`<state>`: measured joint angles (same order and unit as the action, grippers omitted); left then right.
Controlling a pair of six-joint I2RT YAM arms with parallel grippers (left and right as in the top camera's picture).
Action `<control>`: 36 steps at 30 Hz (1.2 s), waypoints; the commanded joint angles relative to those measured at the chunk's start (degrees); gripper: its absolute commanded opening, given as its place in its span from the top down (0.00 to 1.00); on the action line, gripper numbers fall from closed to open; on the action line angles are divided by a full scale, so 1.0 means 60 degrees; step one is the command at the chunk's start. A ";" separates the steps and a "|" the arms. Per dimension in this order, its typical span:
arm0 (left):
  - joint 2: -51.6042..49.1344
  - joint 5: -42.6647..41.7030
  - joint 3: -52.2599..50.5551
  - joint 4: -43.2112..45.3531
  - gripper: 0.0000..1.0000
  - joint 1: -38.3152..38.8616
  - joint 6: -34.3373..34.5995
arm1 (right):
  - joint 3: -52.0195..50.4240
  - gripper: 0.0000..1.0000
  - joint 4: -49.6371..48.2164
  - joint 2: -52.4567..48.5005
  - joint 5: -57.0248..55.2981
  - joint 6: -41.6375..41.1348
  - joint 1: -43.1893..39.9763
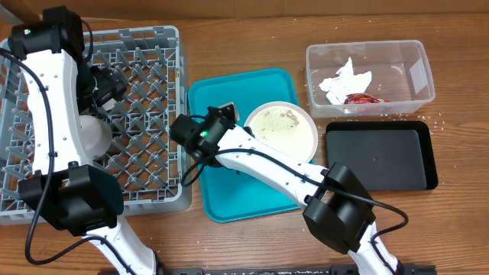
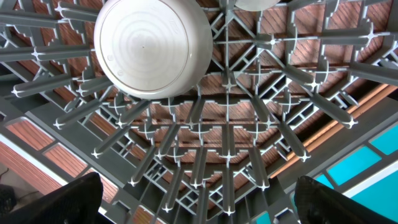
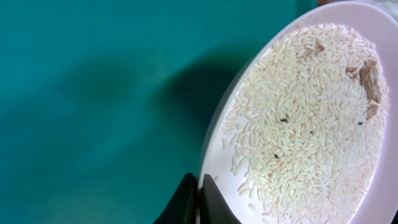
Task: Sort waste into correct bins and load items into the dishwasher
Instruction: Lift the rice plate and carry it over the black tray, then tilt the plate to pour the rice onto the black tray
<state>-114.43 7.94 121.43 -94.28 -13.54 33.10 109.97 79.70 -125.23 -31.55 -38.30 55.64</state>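
Observation:
My right gripper [image 1: 235, 121] [image 3: 200, 200] is shut on the rim of a round white plate [image 1: 281, 130] [image 3: 273, 205] and holds it tilted over the teal serving tray [image 1: 221, 191] [image 3: 93, 93]. Pale rice grains [image 3: 311, 112] with a few brown scraps cover the plate. My left gripper [image 1: 113, 84] [image 2: 199, 202] is open and empty over the grey dish rack [image 1: 153, 61] [image 2: 230, 143]. A small white bowl [image 1: 93, 134] [image 2: 149, 46] sits upside down in the rack. The clear tub [image 1: 419, 57] holds a crumpled white napkin [image 1: 345, 79] and a red wrapper [image 1: 363, 98].
The shallow black tray [image 1: 382, 156] lies in front of the clear tub at the right. The edge of another white item [image 2: 261, 3] shows at the top of the left wrist view.

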 commanded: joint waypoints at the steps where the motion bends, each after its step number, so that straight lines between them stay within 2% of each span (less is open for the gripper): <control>1: 0.0280 -0.0044 0.0117 0.0015 0.00 0.0007 0.0055 | 0.0583 0.96 0.0408 -0.0018 -0.1005 -0.0867 -0.0004; 6: 0.0280 -0.0044 0.0117 0.0015 0.00 0.0007 0.0055 | 0.1443 0.96 0.1311 -0.0015 -0.1089 -0.1417 -0.0616; 11: 0.0277 -0.0044 0.0117 0.0015 0.00 0.0007 0.0055 | 0.1894 0.96 0.1552 0.0015 -0.1053 -0.1825 -0.1395; 17: 0.0280 -0.0047 0.0117 0.0015 0.00 0.0007 0.0055 | 0.2328 0.96 0.1752 0.0379 -0.0608 -0.2503 -0.2958; 22: 0.0280 -0.0047 0.0117 0.0015 0.00 0.0007 0.0055 | 0.2328 0.96 0.1668 0.0918 0.0696 -0.3421 -0.4688; 36: 0.0280 -0.0047 0.0117 0.0015 0.00 0.0007 0.0055 | 0.2328 0.96 0.1053 0.1122 0.5093 -0.3410 -0.8626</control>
<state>-114.43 7.94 121.43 -94.28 -13.54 33.10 122.15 86.11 -121.27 -8.82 -58.26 6.46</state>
